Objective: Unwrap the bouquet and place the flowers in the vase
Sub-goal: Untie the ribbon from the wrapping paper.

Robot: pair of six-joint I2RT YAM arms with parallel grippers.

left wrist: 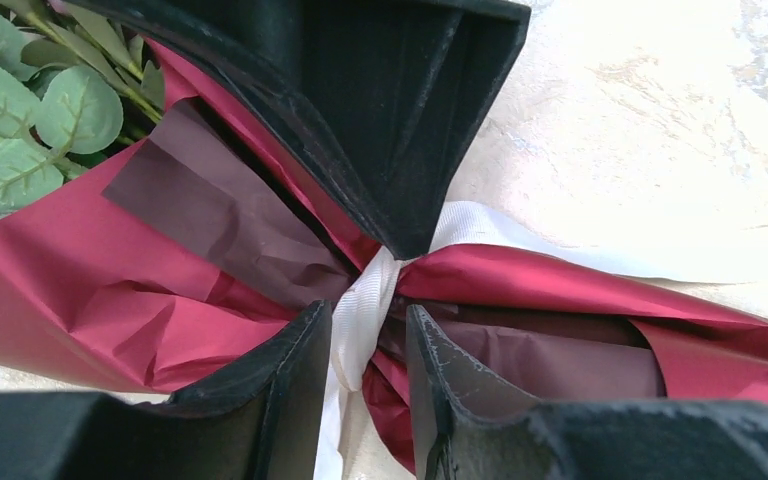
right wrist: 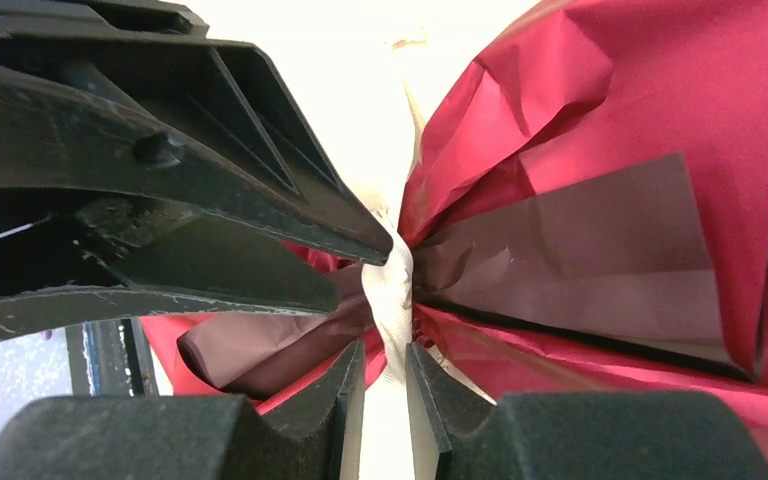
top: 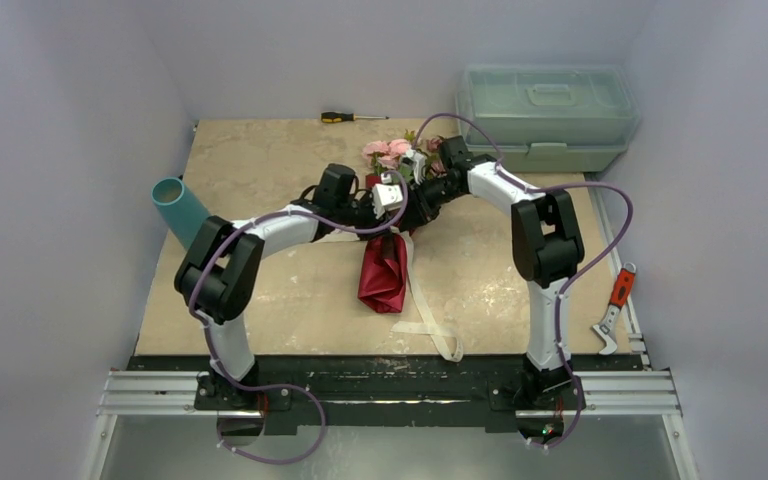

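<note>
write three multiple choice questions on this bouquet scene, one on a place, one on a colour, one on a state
1. Where is the teal vase?
A. beside the toolbox
B. near the left edge of the table
C. at the near right corner

2. What colour is the wrapping paper?
A. blue
B. yellow
C. dark red

3. The cream ribbon on the bouquet is:
A. tied tight round the paper
B. taken off and lying apart from it
C. missing

Answers:
1 B: the top view shows the vase by the left edge, far from the toolbox.
2 C: both wrist views show dark red paper.
3 A: the left wrist view shows the ribbon cinching the paper at its narrow waist.
</note>
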